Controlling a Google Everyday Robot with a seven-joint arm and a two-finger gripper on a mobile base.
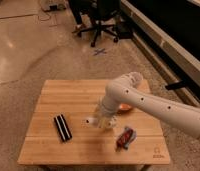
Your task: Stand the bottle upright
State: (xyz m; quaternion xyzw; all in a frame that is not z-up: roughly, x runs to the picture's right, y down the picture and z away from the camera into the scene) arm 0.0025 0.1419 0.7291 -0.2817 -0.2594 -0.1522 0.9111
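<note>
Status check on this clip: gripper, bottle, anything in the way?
Gripper raised over table centre, at the bottle. Bottle held sideways in the air, not upright. Black box to its left, red packet to its right, both apart from it.

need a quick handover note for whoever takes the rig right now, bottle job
Gripper: raised above the middle of the wooden table, at the bottle.
Bottle: held sideways, cap end pointing toward the black box, body partly hidden by the gripper.
Nearby: dark red packet to the right, orange bowl behind the arm.
Done: the reach to the bottle.
Left: tip it up, set it standing.
</note>
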